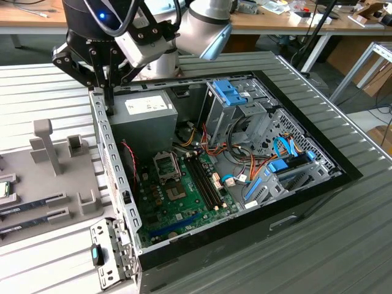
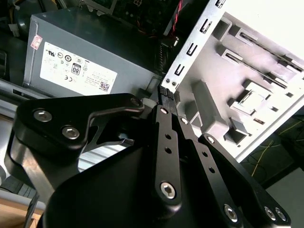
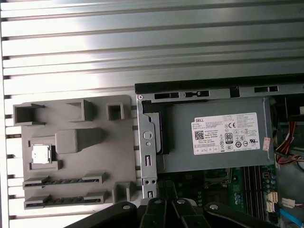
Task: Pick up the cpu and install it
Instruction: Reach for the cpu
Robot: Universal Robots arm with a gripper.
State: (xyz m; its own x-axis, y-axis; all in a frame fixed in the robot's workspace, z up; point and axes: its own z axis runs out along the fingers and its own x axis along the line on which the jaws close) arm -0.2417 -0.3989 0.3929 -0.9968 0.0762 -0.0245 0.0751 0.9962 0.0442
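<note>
The cpu (image 3: 41, 154), a small flat square chip with a silver-grey metal top, lies in a square recess of the pale grey moulded plastic holder tray (image 3: 109, 142). The tray sits on the ribbed metal table (image 3: 142, 42), just beside the open black desktop computer case (image 1: 233, 240). The arm's black two-fingered gripper (image 2: 169, 92) hangs over the case's perforated steel side wall (image 1: 111, 165), between the tray and the grey boxy power supply (image 3: 213, 156). Its fingers are pressed together and carry nothing, and it is apart from the chip. On the green motherboard (image 1: 184, 196), a silver-framed square socket (image 1: 166, 164) sits beside the long memory slots (image 1: 205, 180). The chip looks light, stiff and thin, with a smooth lid that is likely slippery and an underside that is probably fragile. A pinch across two opposite edges seems the safest hold, though the recess walls leave little edge exposed.
</note>
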